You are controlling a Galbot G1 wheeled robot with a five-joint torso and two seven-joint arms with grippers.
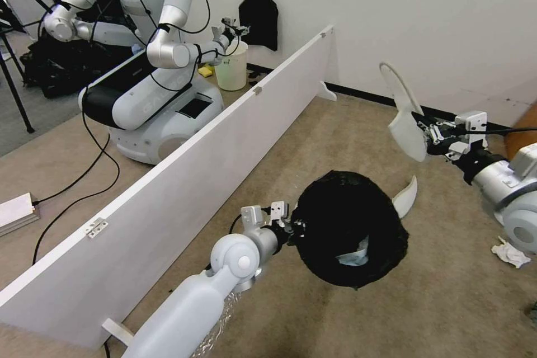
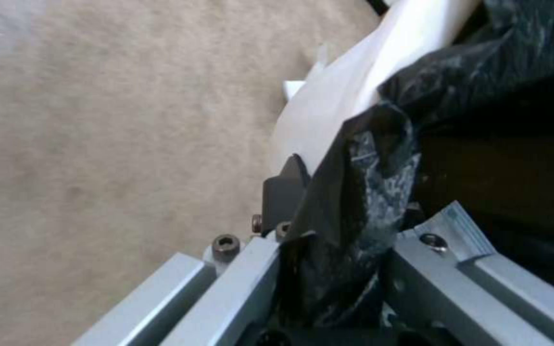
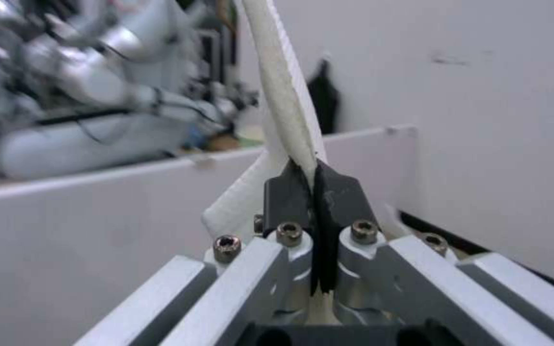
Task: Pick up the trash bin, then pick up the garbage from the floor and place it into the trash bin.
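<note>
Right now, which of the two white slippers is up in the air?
The slipper pinched in the right gripper, held up near the wall. The other slipper lies on the carpet behind the trash bin, which the left gripper holds.

Our left gripper [image 1: 292,222] clamps the left rim of the trash bin [image 1: 349,229], held above the carpet. Our right gripper [image 1: 428,133] pinches a white slipper [image 1: 404,114] — raised, beyond the bin. Crumpled paper [image 1: 510,253] lies under that arm.
</note>
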